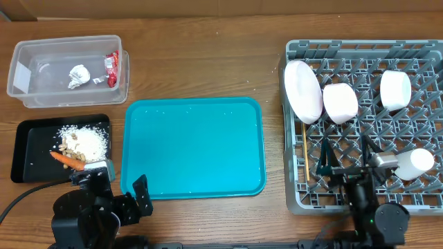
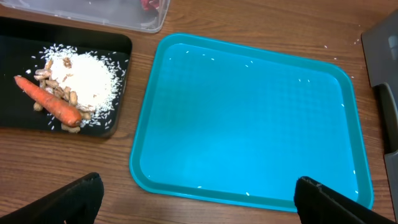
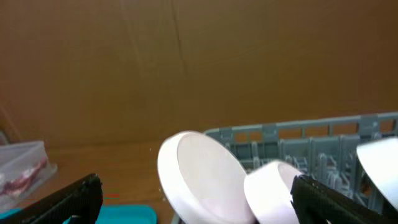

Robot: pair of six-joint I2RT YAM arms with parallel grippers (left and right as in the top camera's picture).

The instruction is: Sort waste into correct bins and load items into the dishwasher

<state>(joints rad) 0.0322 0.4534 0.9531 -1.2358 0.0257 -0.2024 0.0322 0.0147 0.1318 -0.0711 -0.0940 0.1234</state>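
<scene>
The clear tub at the back left holds the white tissue ball and the red wrapper. The black tray holds rice, peanut shells and the carrot; the carrot also shows in the left wrist view. The grey rack holds the plate, two bowls, the cup and the chopsticks. My left gripper is open and empty over the table's front edge. My right gripper is open and empty above the rack's front.
The empty teal tray lies in the middle, with a few rice grains on it. In the right wrist view the plate and a bowl stand on edge just ahead of the fingers. A brown cardboard wall stands behind the table.
</scene>
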